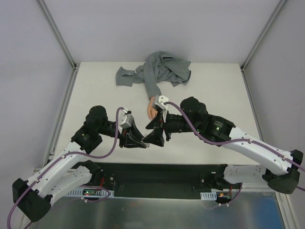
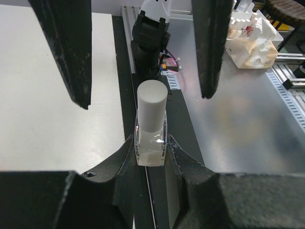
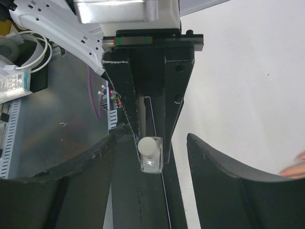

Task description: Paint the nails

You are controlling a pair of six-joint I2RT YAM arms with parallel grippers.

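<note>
A small clear bottle with a white cap is pinched at its glass body by my left gripper, which is shut on it. My right gripper faces it head-on and stands open, one finger on each side of the cap with a gap on both sides. Seen from the right wrist, the bottle points its cap at the camera. The peach mannequin hand lies just behind both grippers, a fingertip showing at the right wrist view's edge. Its nails are too small to make out.
The hand's grey fabric sleeve lies crumpled at the back of the white table. The table's near edge and a black rail run just below the grippers. Boxes of supplies sit off the table.
</note>
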